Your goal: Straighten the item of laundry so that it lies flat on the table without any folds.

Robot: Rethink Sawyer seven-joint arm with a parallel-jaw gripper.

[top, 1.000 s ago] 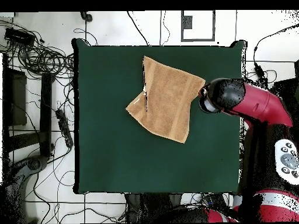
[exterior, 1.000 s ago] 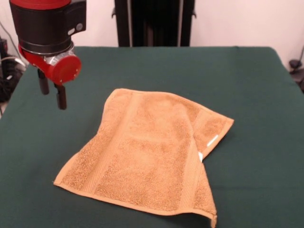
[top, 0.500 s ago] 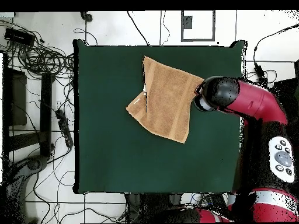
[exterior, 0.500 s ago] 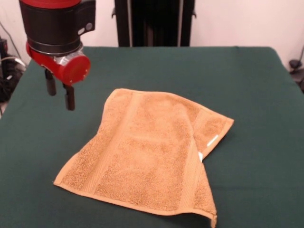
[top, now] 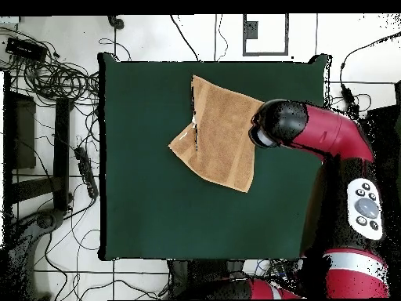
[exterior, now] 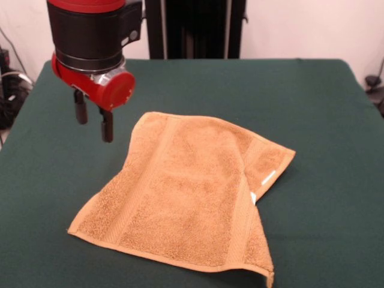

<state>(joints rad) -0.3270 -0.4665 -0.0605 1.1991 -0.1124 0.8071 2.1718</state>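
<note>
The orange towel (exterior: 192,195) lay on the green table (exterior: 324,102), with one side folded over near its white tag (exterior: 268,177). The gripper (exterior: 92,122) hung just beside the towel's far corner with its two fingers apart and empty, probably so it could grab that edge and pull it flat.

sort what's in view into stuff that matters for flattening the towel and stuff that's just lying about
Part of the job:
- towel, one side folded over by the white tag
- green table
- gripper, open, above the table beside the towel

Just lying about:
- cables on the floor
- black stand behind the table
</note>
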